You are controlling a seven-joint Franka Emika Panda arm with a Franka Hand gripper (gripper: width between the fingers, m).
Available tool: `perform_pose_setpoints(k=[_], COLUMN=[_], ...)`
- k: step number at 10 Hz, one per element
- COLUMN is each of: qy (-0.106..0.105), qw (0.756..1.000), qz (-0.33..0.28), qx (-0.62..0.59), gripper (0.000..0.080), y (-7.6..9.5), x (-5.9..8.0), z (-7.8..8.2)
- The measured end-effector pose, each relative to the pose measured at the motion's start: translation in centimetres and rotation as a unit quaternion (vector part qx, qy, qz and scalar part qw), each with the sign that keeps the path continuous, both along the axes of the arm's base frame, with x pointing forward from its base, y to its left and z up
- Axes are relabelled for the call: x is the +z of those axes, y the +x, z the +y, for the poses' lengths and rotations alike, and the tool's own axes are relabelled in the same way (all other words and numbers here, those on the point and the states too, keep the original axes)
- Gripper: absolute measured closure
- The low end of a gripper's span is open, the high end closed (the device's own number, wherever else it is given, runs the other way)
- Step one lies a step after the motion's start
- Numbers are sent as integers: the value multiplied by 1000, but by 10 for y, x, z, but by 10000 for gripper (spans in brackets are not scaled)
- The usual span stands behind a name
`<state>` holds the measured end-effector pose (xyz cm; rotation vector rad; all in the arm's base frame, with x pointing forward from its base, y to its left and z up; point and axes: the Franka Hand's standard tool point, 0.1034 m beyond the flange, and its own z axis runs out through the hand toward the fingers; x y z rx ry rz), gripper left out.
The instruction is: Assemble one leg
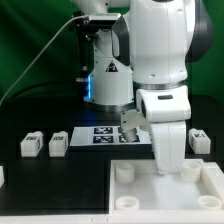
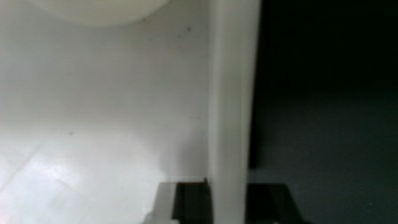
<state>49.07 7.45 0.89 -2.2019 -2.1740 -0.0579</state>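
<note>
Gripper [image 1: 168,128] of the arm, pointing straight down, is clamped on the tray's far wall. In the wrist view its dark fingers [image 2: 187,205] press either side of the narrow white wall [image 2: 231,100], with no gap showing. The gripper is near the middle right of the scene, at the far edge of the tray [image 1: 150,195].

From the exterior view's left:
- Two legs [image 1: 30,145] lie side by side on the black table [image 1: 20,185], tags facing the camera.
- The marker board [image 1: 98,136] lies flat behind the tray.
- The white tray sits nearest the camera, with a round socket [image 1: 124,172] at its far left corner.
- Another leg [image 1: 200,140] lies on the table at the far right, well apart from the gripper.
</note>
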Motion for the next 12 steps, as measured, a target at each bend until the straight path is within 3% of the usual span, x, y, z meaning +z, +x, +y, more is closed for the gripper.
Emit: perform_pose_setpoints(k=[2,4,5,6,7,12], qy=[0,0,0,0,0,0], qw=[1000,1000,1000,1000,1000,1000], qz=[0,0,0,0,0,0], qx=[-1,-2,-2,-2,-2,-3], gripper=[739,433,433,254,183,150], y=[0,0,0,0,0,0], x=[0,0,0,0,0,0], z=[0,-1,-1,-1,-1,-2])
